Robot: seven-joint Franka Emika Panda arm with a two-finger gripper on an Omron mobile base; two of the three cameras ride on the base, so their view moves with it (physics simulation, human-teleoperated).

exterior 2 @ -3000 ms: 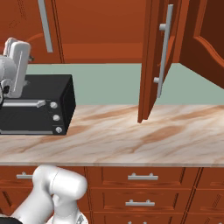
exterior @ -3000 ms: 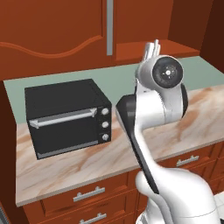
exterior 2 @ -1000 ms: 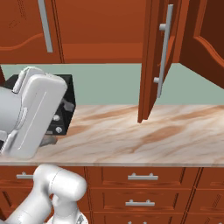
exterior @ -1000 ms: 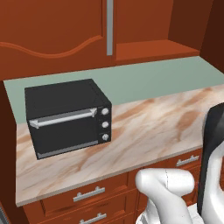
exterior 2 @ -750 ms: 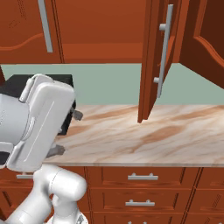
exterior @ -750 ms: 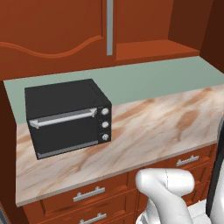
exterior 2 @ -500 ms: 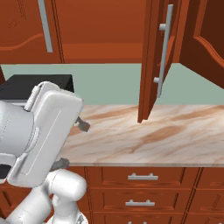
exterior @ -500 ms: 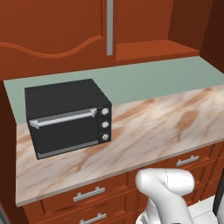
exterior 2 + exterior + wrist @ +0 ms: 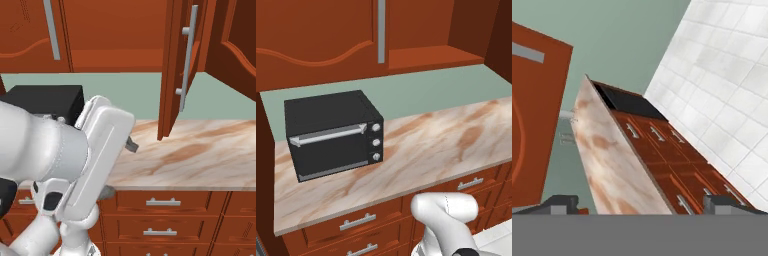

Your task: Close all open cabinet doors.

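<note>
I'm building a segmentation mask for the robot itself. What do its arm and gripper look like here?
The arm is made of bulky glossy white rounded shells with dark joint sections between them. The gripper shows two small dark grey blocky finger tips. No cables or markings are visible.

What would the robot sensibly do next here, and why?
Probably lift the gripper toward the open cabinet door. That door stands swung out over the counter, while the hand looks along the counter edge and drawers.
</note>
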